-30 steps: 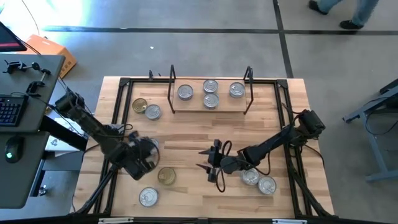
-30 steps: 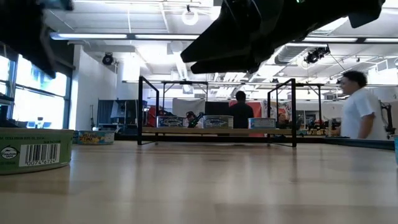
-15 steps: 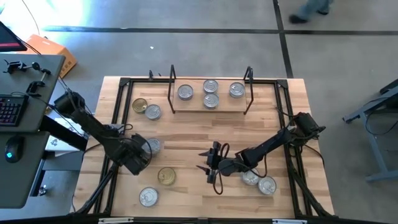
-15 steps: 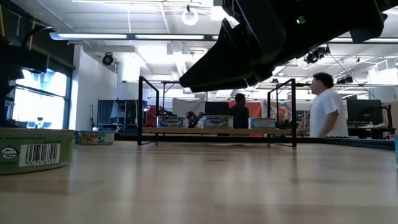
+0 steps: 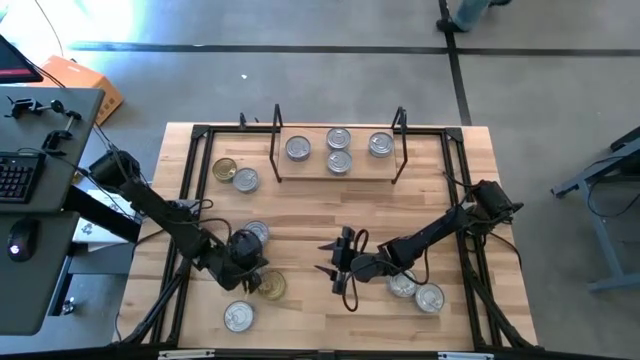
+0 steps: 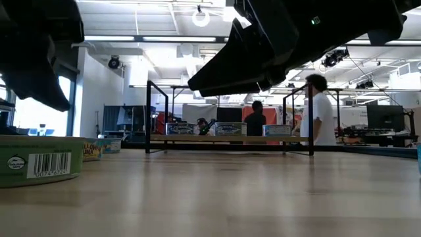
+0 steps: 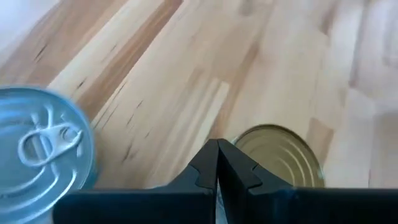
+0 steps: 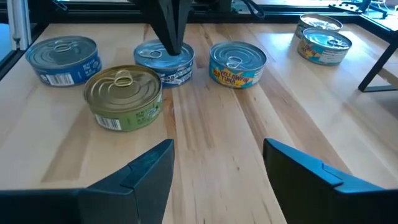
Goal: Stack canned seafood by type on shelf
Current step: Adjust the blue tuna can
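Four silver-lidded tins sit on the shelf [image 5: 338, 165] at the table's far side; its board shows in the low view as the shelf [image 6: 230, 137]. A gold tin [image 5: 226, 169] and a silver tin [image 5: 246, 180] rest left of it. My left gripper [image 5: 247, 264] is shut and points down between a silver tin [image 7: 43, 143] and the gold-lidded tin [image 7: 280, 155], near the table's left front. That gold-lidded tin [image 5: 271, 286] rests flat, as do two silver tins [image 5: 255, 232] [image 5: 238, 316]. My right gripper [image 5: 336, 262] waits open mid-table, facing them. My left gripper's shut fingers [image 7: 217, 158] come from above, pointing down, close beside the rim of the gold-lidded tin [image 8: 124, 93]. I cannot tell whether they touch that tin or the blue-labelled tin [image 8: 163, 59] behind them.
Two more silver tins [image 5: 403, 286] [image 5: 430, 297] lie under my right arm near the front right. A yellow-labelled tin [image 8: 237, 62] stands beside the blue ones. The tabletop's black frame [image 5: 190, 190] runs around the edge. People stand in the room behind the table.
My left gripper has moved toward the table's right and near edge, coming down beside the gold-lidded tin. In the low view that tin has shifted a little toward the right. My right arm has come down a little.
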Available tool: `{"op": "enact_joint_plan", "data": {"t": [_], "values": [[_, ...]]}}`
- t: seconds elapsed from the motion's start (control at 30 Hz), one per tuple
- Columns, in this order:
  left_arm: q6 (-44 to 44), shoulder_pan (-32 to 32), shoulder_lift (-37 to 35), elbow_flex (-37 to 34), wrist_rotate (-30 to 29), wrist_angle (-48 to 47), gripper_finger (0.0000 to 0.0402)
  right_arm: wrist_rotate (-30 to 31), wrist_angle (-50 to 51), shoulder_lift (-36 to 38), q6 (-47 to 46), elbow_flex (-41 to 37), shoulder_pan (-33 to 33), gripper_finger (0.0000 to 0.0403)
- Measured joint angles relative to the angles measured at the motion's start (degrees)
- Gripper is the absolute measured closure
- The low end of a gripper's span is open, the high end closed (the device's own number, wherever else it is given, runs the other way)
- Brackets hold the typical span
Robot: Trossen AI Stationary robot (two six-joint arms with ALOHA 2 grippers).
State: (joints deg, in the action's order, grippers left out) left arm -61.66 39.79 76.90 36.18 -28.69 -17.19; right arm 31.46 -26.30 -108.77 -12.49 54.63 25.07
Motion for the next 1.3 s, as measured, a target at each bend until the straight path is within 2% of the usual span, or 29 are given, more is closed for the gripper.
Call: {"op": "enact_joint_plan", "data": {"t": [0.2, 0.3, 0.4, 0.47, 0.53, 0.63, 0.7, 0.8, 0.93, 1.03, 1.17, 1.3], "values": [[0.12, 0.92, -0.15, 4.98, 0.48, -12.25, 0.0401, 0.02, 0.59, 0.00, 0.05, 0.00, 0.48, 0.0167], [-1.11, 1.31, -0.15, 6.73, -1.56, -17.09, 0.0401, 0.86, 1.72, 0.24, -0.60, 0.00, 0.94, 0.0167], [0.84, 1.30, -0.15, 7.04, -3.29, -17.15, 0.0401, 3.54, 7.74, 3.05, -2.53, 0.00, 2.39, 0.0167], [3.00, 1.29, -0.15, 7.00, -5.72, -15.35, 0.0401, 4.07, 15.25, 6.83, -5.93, 0.05, 3.95, 0.0167], [6.01, 1.29, -0.15, 7.00, -9.98, -13.21, 0.0401, 1.62, 25.59, 11.03, -10.97, 0.56, 5.96, 0.0167], [10.64, 1.20, -0.15, 6.97, -17.61, -8.41, 0.0401, -11.25, 39.31, 16.34, -19.96, 2.17, 9.04, 0.0167], [13.70, 0.87, -0.15, 6.97, -21.81, -5.20, 0.0401, -18.15, 46.83, 18.80, -28.03, 3.10, 11.72, 0.0167], [18.27, 0.15, -0.15, 6.97, -24.96, -1.61, 0.0401, -23.29, 60.77, 20.48, -43.66, 4.63, 16.45, 0.0171], [22.07, -0.89, -0.15, 6.97, -25.07, 0.92, 0.0401, -25.07, 74.35, 20.73, -65.32, 5.75, 23.44, 0.0193], [22.90, -1.42, -0.15, 6.97, -25.07, 0.95, 0.0401, -25.40, 79.00, 19.53, -75.84, 5.52, 27.74, 0.0216], [22.92, -1.97, -0.17, 6.97, -25.07, 0.96, 0.0401, -25.49, 79.73, 16.76, -81.42, 5.45, 30.15, 0.0245], [22.90, -2.06, -0.16, 6.97, -25.06, 1.33, 0.0401, -26.36, 78.05, 12.78, -80.32, 5.46, 29.15, 0.0272]]}}
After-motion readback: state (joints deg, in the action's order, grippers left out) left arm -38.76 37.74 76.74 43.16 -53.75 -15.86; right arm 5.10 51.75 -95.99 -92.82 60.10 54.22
